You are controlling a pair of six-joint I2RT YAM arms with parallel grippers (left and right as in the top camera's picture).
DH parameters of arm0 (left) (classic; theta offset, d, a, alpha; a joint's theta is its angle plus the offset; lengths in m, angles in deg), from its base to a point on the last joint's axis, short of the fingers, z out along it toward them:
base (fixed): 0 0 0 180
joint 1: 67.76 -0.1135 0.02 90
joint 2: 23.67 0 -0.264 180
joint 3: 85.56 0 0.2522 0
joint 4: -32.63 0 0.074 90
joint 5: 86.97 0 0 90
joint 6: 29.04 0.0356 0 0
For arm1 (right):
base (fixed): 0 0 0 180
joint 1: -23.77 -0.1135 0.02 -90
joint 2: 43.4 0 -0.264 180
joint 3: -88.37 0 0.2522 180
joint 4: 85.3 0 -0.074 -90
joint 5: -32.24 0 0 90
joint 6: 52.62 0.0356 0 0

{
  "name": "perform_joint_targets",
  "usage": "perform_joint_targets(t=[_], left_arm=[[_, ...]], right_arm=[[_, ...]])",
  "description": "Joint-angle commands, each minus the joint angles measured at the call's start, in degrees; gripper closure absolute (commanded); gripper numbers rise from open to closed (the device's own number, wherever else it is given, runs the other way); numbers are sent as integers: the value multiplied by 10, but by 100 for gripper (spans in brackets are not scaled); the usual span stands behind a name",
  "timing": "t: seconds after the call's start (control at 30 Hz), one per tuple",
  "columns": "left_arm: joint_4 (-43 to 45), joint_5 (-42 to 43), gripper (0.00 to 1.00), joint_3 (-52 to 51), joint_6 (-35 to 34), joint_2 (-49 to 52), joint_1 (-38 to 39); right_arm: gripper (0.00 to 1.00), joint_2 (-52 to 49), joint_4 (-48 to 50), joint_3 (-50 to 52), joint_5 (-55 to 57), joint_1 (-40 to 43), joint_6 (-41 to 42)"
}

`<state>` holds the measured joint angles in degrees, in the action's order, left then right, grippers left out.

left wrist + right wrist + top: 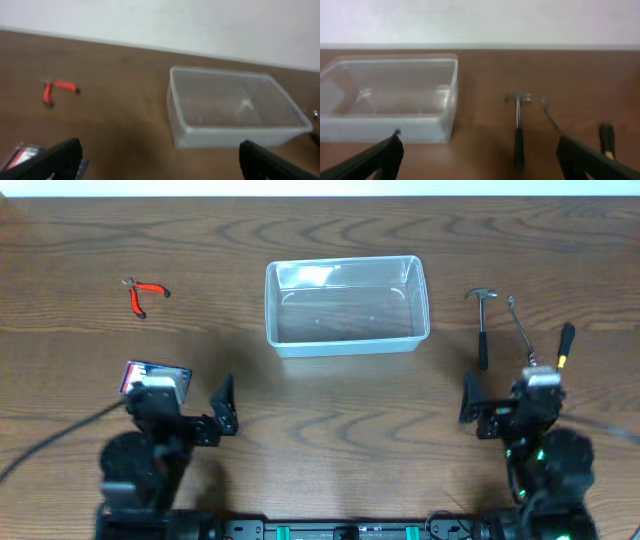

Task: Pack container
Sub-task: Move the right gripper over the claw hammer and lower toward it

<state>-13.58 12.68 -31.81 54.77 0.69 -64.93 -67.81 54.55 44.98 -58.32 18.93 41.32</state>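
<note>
The clear plastic container (347, 305) stands empty at the table's middle back; it also shows in the left wrist view (235, 107) and the right wrist view (390, 97). Red-handled pliers (143, 294) lie far left, also in the left wrist view (56, 90). A small hammer (482, 325), a thin metal tool (520, 328) and a black-and-yellow screwdriver (565, 345) lie at the right; the hammer (519, 127) lies between my right fingers' view. My left gripper (225, 408) and right gripper (470, 398) are both open and empty near the front.
A small flat case with a red and dark label (155, 375) lies beside the left arm, partly under it, and shows in the left wrist view (22, 155). A black cable (50, 440) runs off front left. A pale wall borders the table's far edge.
</note>
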Motion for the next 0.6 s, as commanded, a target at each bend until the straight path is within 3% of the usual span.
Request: perform_joint_targets(t=[0.0, 0.17, 0.3, 0.43, 0.57], left_arm=[[-101, -20, 2, 123, 9, 89, -2], [-290, -19, 2, 278, 21, 197, -2], [-374, -19, 2, 344, 20, 247, -2], [-389, -13, 2, 351, 20, 257, -2], [-389, -13, 2, 351, 20, 257, -2]], right_arm=[[1, -113, -99, -130, -6, -4, 7], [1, -293, -339, -362, -6, -4, -15], [1, -394, -479, -492, -14, -4, -25], [1, -446, -530, -535, -12, -4, -18], [1, -493, -533, -547, -13, 17, 50]])
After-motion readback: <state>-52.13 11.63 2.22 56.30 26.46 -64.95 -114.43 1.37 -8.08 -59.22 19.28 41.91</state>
